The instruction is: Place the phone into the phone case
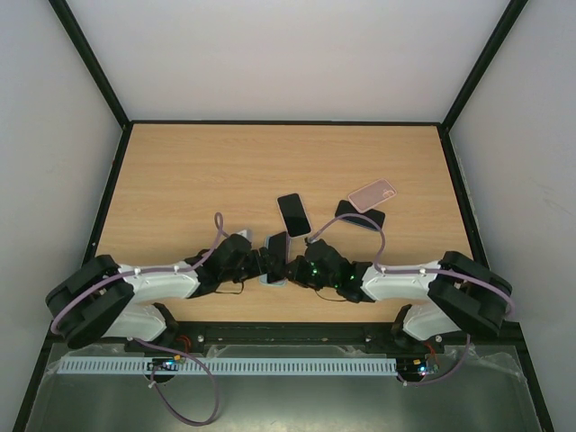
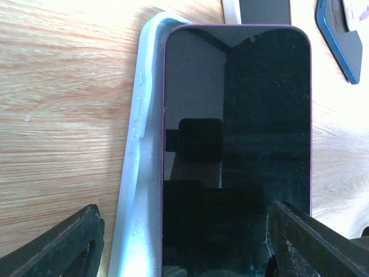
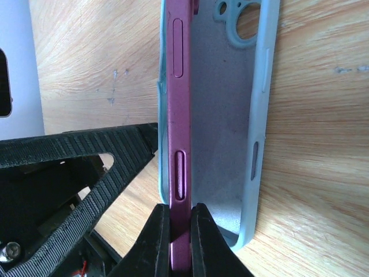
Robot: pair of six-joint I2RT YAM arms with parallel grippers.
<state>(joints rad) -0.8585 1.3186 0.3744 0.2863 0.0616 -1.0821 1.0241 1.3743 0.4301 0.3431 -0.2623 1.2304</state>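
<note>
- Down at the near edge, the right gripper (image 3: pixel 180 231) is clamped hard on the phone (image 3: pixel 177 115). It pinches the thin maroon side just below a button, which leaves the screen and back free to tip into the shell.
- The phone shows edge-on in the right wrist view. One long side sits against the wall of the pale blue phone case (image 3: pixel 222 115) and the other is lifted, so the grey lining and camera cut-out are bare. Not seated yet, I'd say.
- The left gripper (image 2: pixel 184 242) straddles both, its fingers (image 2: pixel 63 242) spread wide. One is clear of the case; the other sits at the phone's edge, touching or not I cannot tell. It looks posted to brace the case.
- On the left wrist view the case lip bulges out past the screen's left side. That side, I judge, needs pressing home.
- Farther out on the table (image 1: pixel 180 180) lies a black handset (image 1: pixel 293 214).
- Beyond that, a pink case (image 1: pixel 372 194) overlaps a dark slab (image 1: pixel 360 216), well apart from the work.
</note>
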